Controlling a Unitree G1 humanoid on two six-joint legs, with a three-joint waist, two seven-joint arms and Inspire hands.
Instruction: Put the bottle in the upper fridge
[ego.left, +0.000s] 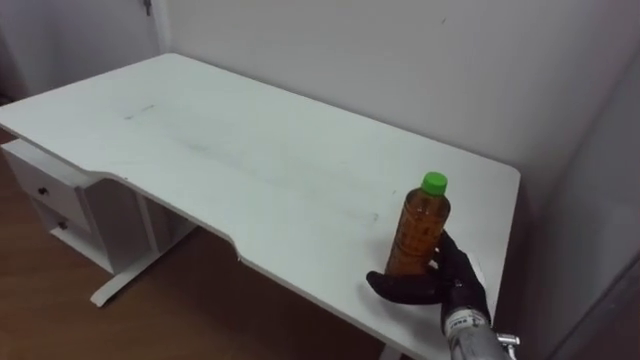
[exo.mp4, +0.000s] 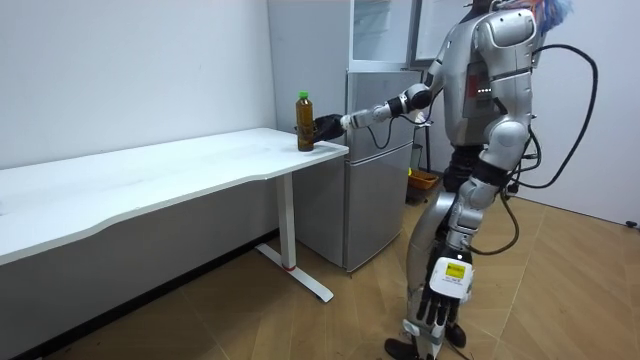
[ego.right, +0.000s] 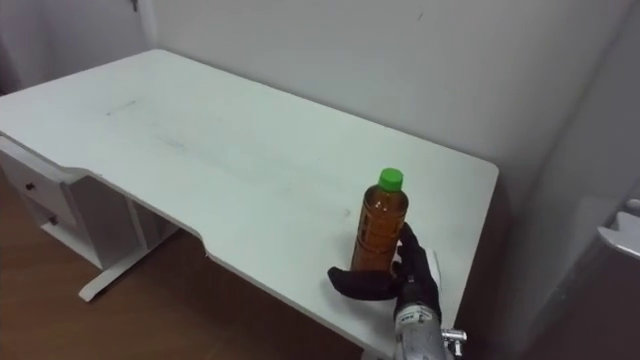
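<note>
1. An amber bottle (ego.left: 418, 235) with a green cap (ego.left: 433, 183) stood upright on the white desk (ego.left: 250, 160), near its front right corner.
2. The right hand (ego.left: 450, 280) was clamped round the bottle's lower part, with the thumb lying across the front of the base and the fingers curled behind it.
3. In the room view the robot stood just beside a grey fridge (exo.mp4: 380, 170) at the desk's end, with its right arm stretched out to the bottle.
4. The left hand (exo.mp4: 435, 310) hung at its side, fingers relaxed and apart.
5. A white drawer unit (ego.left: 50, 195) sat under the desk's far left end.
</note>
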